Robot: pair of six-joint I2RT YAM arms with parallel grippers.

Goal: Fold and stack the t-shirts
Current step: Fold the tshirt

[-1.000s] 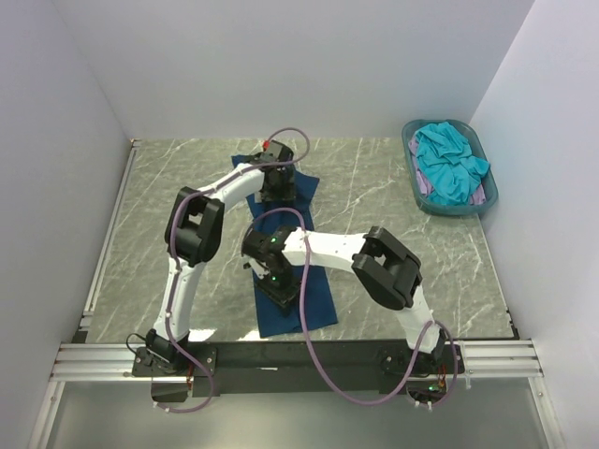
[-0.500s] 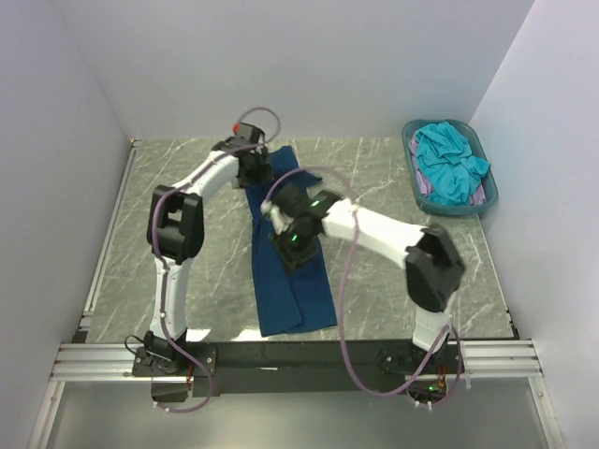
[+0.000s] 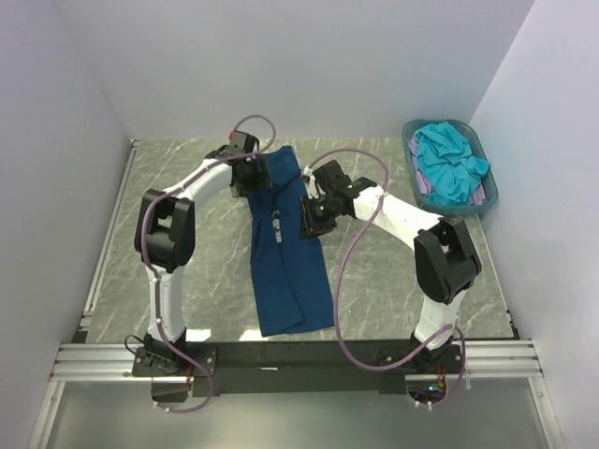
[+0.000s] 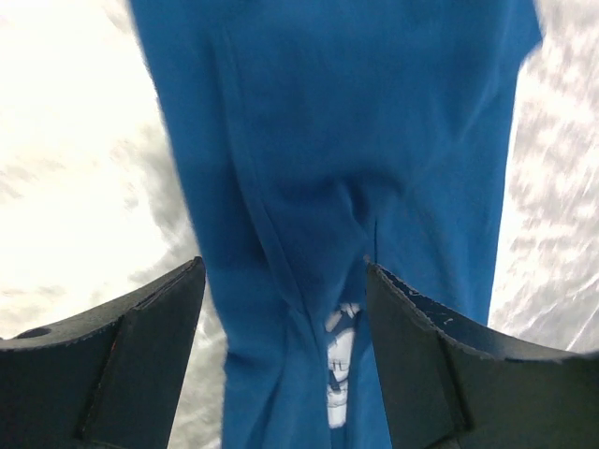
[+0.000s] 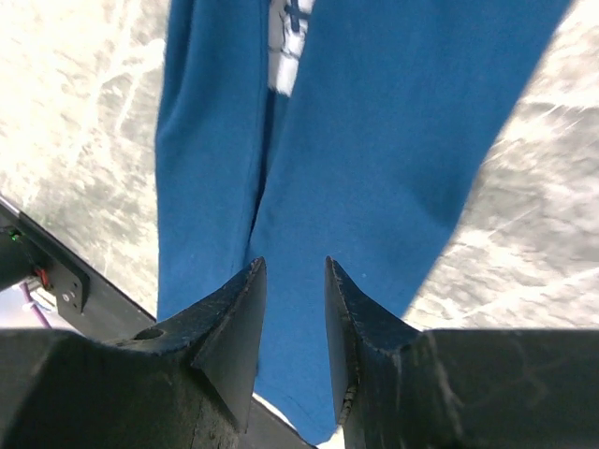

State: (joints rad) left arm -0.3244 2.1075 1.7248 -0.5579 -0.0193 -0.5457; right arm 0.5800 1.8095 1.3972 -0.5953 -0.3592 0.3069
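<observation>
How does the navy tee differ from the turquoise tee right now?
The navy tee lies on the table, drawn out in a long strip; the turquoise tee sits crumpled in the basket at the far right. The navy tee shows a small white print; the turquoise tee shows none. The navy tee is dark, the turquoise tee bright. Both are soft cloth, and neither is stacked yet.

A teal basket (image 3: 413,173) sits at the far right corner of the grey marbled table (image 3: 384,281).
</observation>
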